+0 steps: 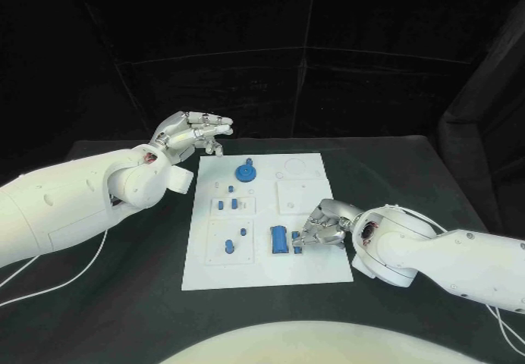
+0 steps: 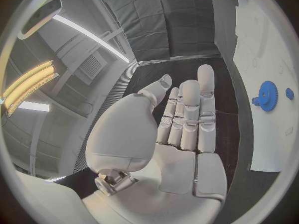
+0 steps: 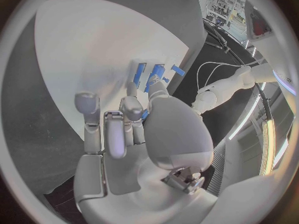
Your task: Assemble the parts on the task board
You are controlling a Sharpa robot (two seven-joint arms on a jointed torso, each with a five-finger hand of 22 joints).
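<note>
The white task board (image 1: 268, 262) lies in the middle of the black table. A blue gear (image 1: 247, 173) stands at its far end, also seen beside my left palm (image 2: 268, 95). Small blue parts (image 1: 225, 203) sit in the board's left column, one more (image 1: 230, 245) nearer me. A longer blue block (image 1: 280, 240) lies near the board's right side. My right hand (image 1: 324, 227) hovers above the board near that block, fingers closed, over a small blue part (image 1: 297, 243), which lies on the board. My left hand (image 1: 193, 134) hovers off the board's far left corner, fingers apart (image 2: 181, 129), holding nothing.
Pale recessed plates (image 1: 297, 191) take up the board's far right part. White cables (image 1: 44, 284) trail over the table at the near left and under the right arm (image 1: 505, 324). Black table (image 1: 131, 303) surrounds the board.
</note>
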